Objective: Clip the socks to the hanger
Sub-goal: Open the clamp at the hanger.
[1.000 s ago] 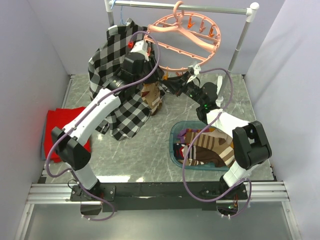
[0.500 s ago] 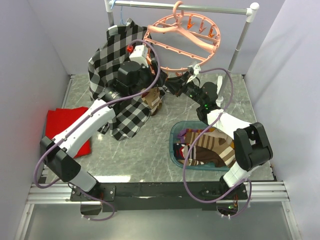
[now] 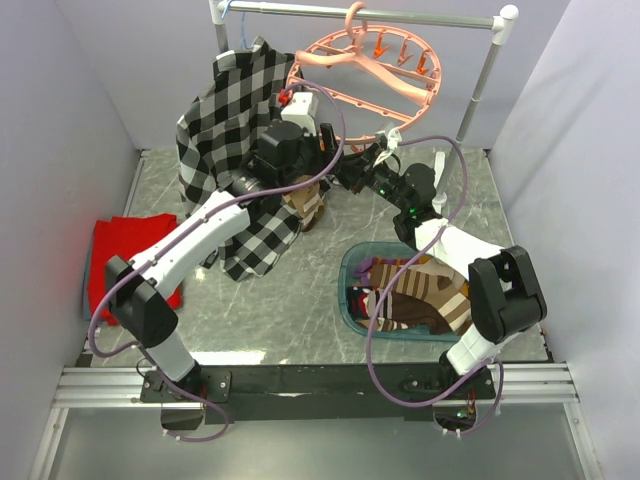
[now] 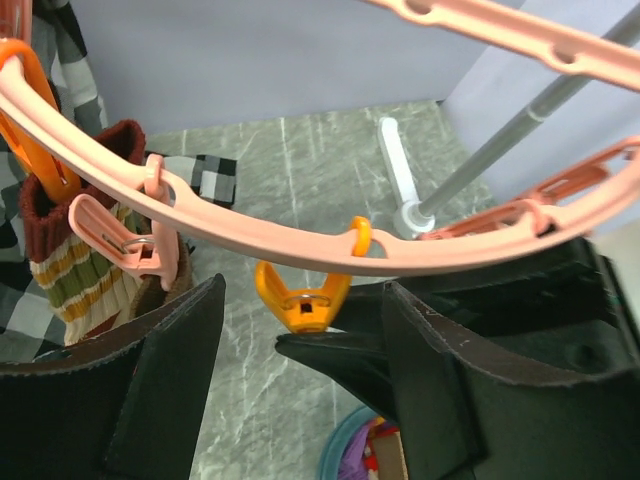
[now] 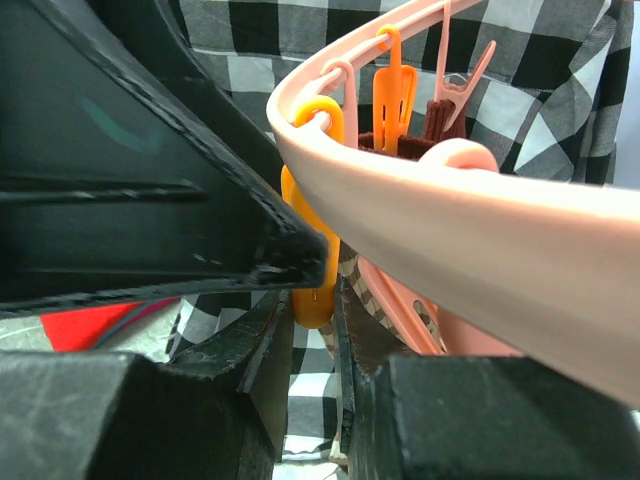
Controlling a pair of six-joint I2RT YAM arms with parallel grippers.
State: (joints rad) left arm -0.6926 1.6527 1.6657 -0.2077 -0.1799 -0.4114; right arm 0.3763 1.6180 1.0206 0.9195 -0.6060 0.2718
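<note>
The hanger point(image 3: 395, 80) hangs from the grey rail point(image 3: 400, 14). Compared with half a second ago, the left wrist is now further toward the hanger's near rim, and its elbow is drawn in as well; the right arm is nearly where it was.

The left gripper point(image 4: 302, 290) is wide open and holds nothing. Its fingers point(image 4: 170, 380) stand on either side of an orange clip point(image 4: 303, 298) that dangles under the hanger's ring.

The right gripper point(image 5: 312, 310) is almost closed, and its fingers point(image 5: 265, 360) pinch the lower end of this same clip.

One striped sock point(image 4: 75, 250) with a maroon cuff already hangs from a clip on the hanger. The other socks point(image 3: 415, 295) lie in a teal basin point(image 3: 345, 290) on the table, below the hanger on its near side.
</note>
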